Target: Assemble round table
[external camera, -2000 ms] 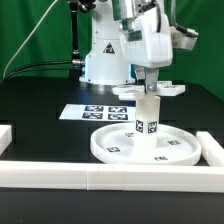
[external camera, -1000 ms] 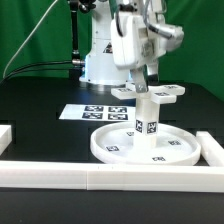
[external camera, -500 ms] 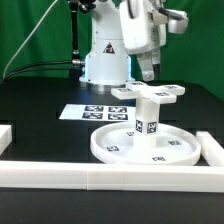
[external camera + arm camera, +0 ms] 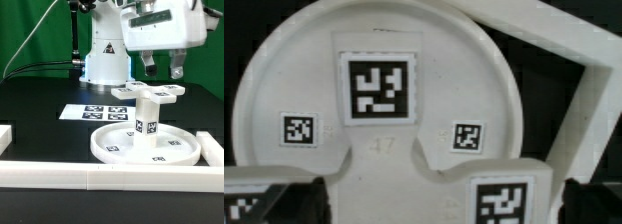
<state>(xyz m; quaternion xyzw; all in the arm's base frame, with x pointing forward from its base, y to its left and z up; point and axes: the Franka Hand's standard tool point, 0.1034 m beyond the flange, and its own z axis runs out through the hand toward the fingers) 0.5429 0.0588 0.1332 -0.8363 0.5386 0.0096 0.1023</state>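
The round disc (image 4: pixel 112 143) lies on the black table. The short leg (image 4: pixel 148 115) stands upright at its middle, and the cross-shaped base piece (image 4: pixel 150 93) sits on top of the leg. My gripper (image 4: pixel 163 68) hangs open and empty just above the base piece, touching nothing. In the wrist view, three tagged arms of the base piece (image 4: pixel 500 198) are close below, with the rimmed disc (image 4: pixel 420 55) and its tags beyond them. The leg is hidden there.
The marker board (image 4: pixel 92 112) lies behind the disc on the exterior view's left. Long white border rails run along the front (image 4: pixel 100 178) and at the right (image 4: pixel 212 150). The robot's base (image 4: pixel 103 60) stands behind.
My gripper was low around the leg and base piece. It has let go, risen above the base piece and turned so both fingers face the exterior camera. The base piece has turned on top of the leg.
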